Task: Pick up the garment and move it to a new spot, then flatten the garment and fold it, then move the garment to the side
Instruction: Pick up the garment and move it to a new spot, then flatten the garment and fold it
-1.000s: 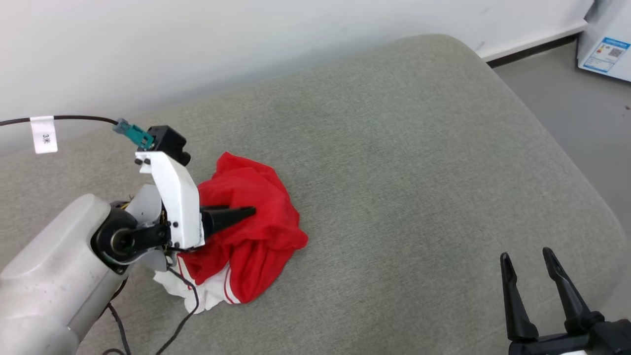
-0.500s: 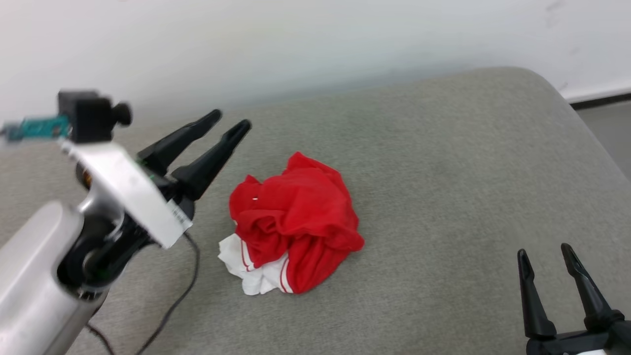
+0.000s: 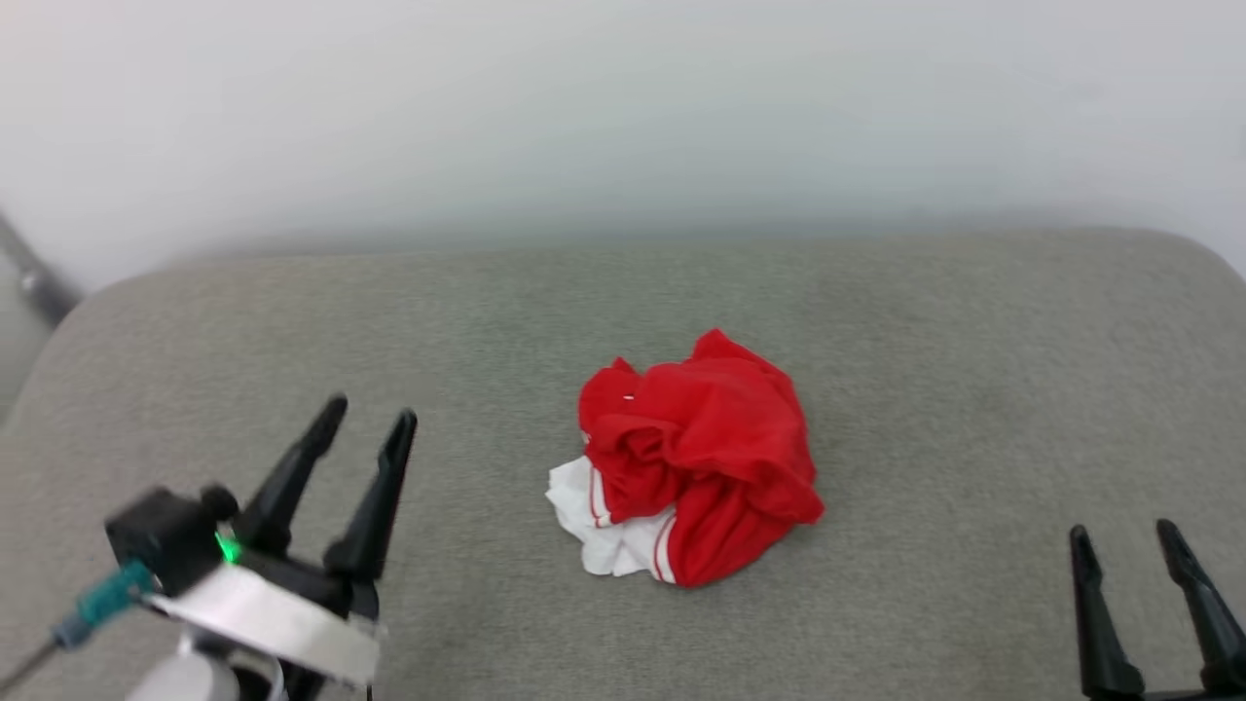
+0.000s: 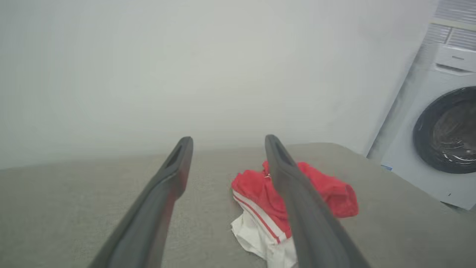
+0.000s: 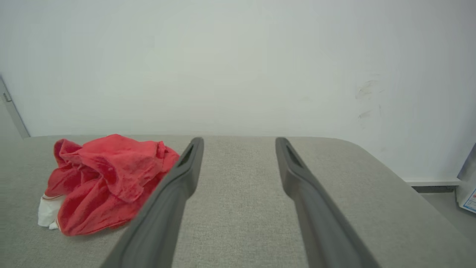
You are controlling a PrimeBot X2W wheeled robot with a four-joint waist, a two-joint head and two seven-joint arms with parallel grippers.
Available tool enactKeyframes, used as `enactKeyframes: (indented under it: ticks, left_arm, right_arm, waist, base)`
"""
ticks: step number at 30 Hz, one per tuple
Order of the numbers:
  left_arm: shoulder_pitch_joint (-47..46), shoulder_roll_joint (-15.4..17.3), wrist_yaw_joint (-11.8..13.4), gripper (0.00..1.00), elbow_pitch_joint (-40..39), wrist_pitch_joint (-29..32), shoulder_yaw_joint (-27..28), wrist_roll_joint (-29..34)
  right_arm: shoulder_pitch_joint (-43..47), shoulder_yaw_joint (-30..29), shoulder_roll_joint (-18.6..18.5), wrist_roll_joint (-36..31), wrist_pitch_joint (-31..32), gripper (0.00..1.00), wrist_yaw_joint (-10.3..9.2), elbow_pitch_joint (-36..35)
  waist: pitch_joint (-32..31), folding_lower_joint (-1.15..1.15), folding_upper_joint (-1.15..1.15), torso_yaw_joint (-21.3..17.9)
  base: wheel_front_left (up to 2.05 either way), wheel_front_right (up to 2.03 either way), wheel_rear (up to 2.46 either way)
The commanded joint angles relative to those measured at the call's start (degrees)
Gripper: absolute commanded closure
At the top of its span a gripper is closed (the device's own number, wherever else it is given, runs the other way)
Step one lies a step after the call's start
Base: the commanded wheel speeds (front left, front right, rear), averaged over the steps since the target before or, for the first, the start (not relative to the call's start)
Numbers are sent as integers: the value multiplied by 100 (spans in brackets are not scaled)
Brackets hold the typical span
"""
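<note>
Garment: lying crumpled mid-way across the grey cushion, untouched, probably awaiting flattening.
Left gripper: hovering well to its left, fingers standing apart, gripping nothing.
Right gripper: waiting well to its right, fingers spread, empty.

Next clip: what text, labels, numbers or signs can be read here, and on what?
Nothing reads clearly.
On the garment: crumpled, no print showing.
On the washing machine: small mark on its top panel, too blurred to read.
The blue-and-orange label at the right wrist view's right edge: too small to read.
</note>
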Motion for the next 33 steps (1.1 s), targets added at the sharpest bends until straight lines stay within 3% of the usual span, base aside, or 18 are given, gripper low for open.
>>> enactKeyframes:
  ticks: [1, 11, 16, 22, 33]
  left_arm:
    - [177, -95, -44, 0, -7, -16, 70, 191]
    - [1518, -1291, -225, 0, -256, -16, 1152, 2163]
    - [1955, -1899, -241, 0, -525, -15, 1600, 2449]
    - [2267, -2024, -245, 0, -600, -16, 1672, 2616]
    - [2346, -1889, -238, 0, -617, -16, 1610, 2909]
  right_arm:
    - [73, -66, 25, 23, -12, 0, -6, -9]
    - [356, -56, 134, 8, -12, 0, -5, -337]
    - [512, -37, 162, -96, -12, 0, -6, -434]
    - [637, -62, 228, -204, -11, 0, -6, -482]
    - [627, -13, 281, -227, -12, 0, -5, -451]
  waist:
    - [-94, 0, 0, 198]
    - [-223, 0, 0, 592]
    - [-244, 0, 0, 728]
    - [-253, 0, 0, 881]
    - [-213, 0, 0, 916]
  base:
    - [0, 0, 0]
    - [0, 0, 0]
    - [0, 0, 0]
    - [0, 0, 0]
    - [0, 0, 0]
